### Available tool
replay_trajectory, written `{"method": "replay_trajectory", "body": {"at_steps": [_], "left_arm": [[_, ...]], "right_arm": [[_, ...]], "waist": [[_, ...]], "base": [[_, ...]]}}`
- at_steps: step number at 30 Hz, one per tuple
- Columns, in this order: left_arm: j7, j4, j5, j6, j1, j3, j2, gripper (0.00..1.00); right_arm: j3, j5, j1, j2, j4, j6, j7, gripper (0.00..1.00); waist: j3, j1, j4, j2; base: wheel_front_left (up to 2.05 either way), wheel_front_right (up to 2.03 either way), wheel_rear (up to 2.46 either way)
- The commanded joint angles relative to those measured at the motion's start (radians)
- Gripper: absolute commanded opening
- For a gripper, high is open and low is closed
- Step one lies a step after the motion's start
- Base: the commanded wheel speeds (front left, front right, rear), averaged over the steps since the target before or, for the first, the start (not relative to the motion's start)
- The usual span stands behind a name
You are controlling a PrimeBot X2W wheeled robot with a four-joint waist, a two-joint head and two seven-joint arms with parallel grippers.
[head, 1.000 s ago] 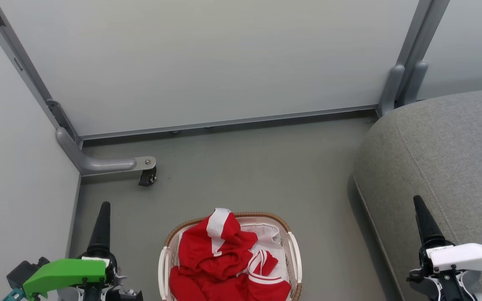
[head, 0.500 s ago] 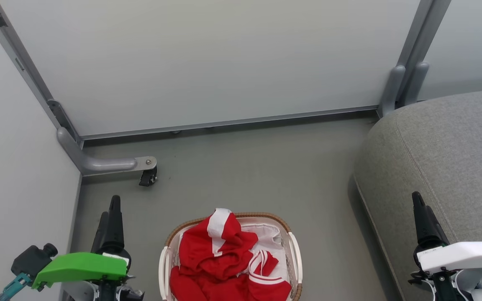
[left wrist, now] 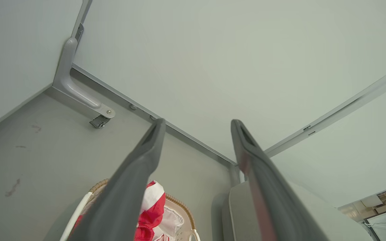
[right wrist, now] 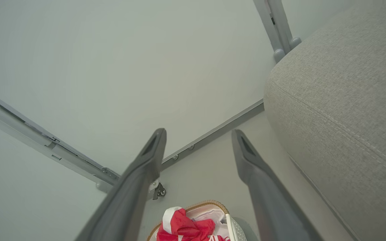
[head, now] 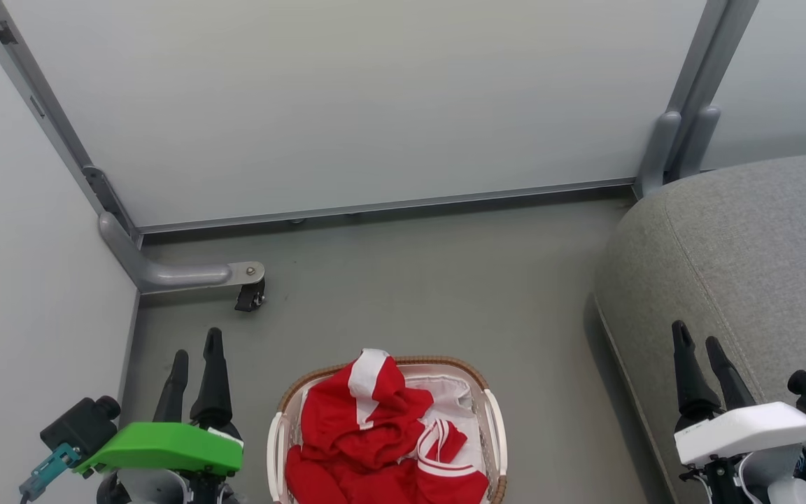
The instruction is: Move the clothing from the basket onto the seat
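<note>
a pale grey partition panel (head: pixel 347 105) takes up the far half of our head view. it meets a side panel (head: pixel 25 315) at our left and a metal post (head: pixel 697 91) at our right. below it lies the grey floor (head: pixel 431 280). the seat (head: pixel 746 266), a big grey woven cushion with a rounded edge and a stitched seam, takes the right side, well apart from the basket (head: pixel 498 427).

the basket sits on the floor at the bottom middle, between our two arms, with its brown woven rim curving along the far side. the clothing (head: pixel 368 427) is all inside it. the red fabric is heaped toward the left and front, a white band stands up at the top of the heap, and a fold nearer the right carries thin white stripes. the white liner (head: pixel 453 395) shows at the back right.

our left end effector (head: pixel 197 344) hangs over the floor just left of the basket, under its green cover (head: pixel 165 448). its fingers are apart, and the left wrist view shows wall through the gap. our right end effector (head: pixel 695 334) shows against the seat's near edge, under its white cover (head: pixel 746 427). its fingers are likewise apart, with floor and wall between them in the right wrist view.

a small black caster (head: pixel 249 299) on a grey bracket foot (head: pixel 179 274) stands beyond the left end effector.
</note>
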Motion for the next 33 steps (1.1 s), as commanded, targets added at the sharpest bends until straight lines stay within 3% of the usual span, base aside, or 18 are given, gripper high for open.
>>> {"method": "replay_trajectory", "body": {"at_steps": [1, 33], "left_arm": [[-0.011, -0.009, 0.034, 0.005, 0.000, -0.002, 0.007, 1.00], [-0.093, 0.059, 0.379, 0.015, 0.020, -0.031, 0.009, 1.00]], "right_arm": [[0.002, -0.039, 0.005, -0.008, -0.016, 0.000, -0.013, 1.00], [0.022, -0.439, 0.024, -0.011, 0.011, 0.000, -0.095, 1.00]], "waist": [[0.000, 0.0000, 0.000, 0.0000], [-0.002, 0.0000, 0.010, 0.0000]], "base": [[0.00, 0.00, 0.00], [0.00, 0.00, 0.00]]}}
